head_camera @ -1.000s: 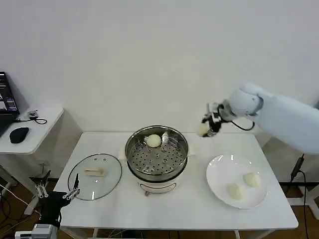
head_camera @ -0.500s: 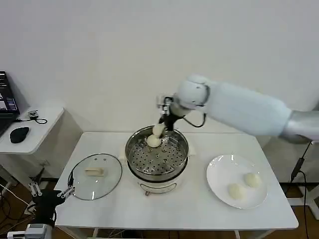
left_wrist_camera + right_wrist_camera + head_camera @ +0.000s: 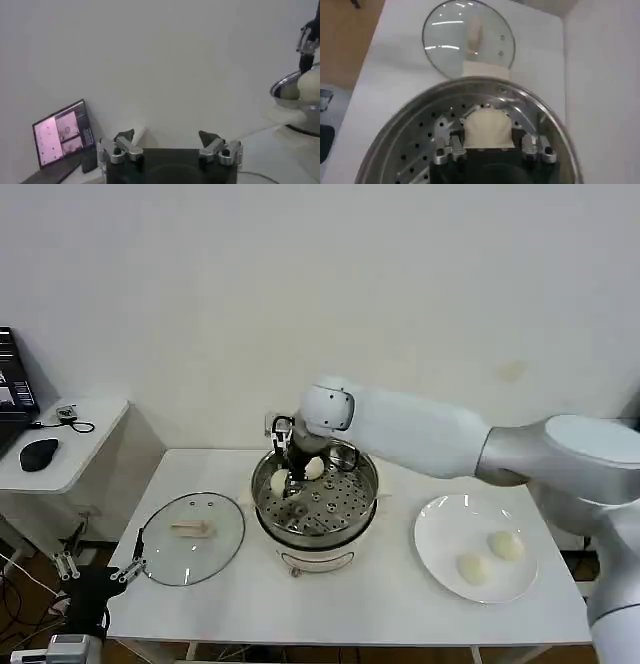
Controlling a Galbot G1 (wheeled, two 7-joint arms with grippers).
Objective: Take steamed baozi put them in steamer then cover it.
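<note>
Right tool [image 3: 283, 482] reaches down into the steamer [image 3: 315, 502] at its 9 o'clock side, fingers closed on a steamed baozi [image 3: 280, 481] held just above the perforated tray; in the right wrist view the bun [image 3: 487, 129] sits pinched between the two fingers [image 3: 451, 148]. A second baozi [image 3: 313, 468] lies on the tray near 12 o'clock, just beside the held one; whether they touch is unclear. The right arm stretches across the pot's back rim and hides part of it.

Steamer sits mid-desk [image 3: 380, 594]. The cover [image 3: 190, 537] lies flat on the desk at 9 o'clock from the steamer, beige handle up, close to the pot but apart. White plate [image 3: 476, 547] at 3 o'clock from the steamer carries two more baozi [image 3: 506, 545] [image 3: 470, 568], set apart.

Left tool [image 3: 97, 571] is held level, high above the desk's front left corner, fingers spread wide, nothing in them; left wrist view shows both fingers [image 3: 121, 148] apart.

Side desk [image 3: 60, 444] at far left carries a mouse [image 3: 38, 454] and laptop [image 3: 15, 389].
</note>
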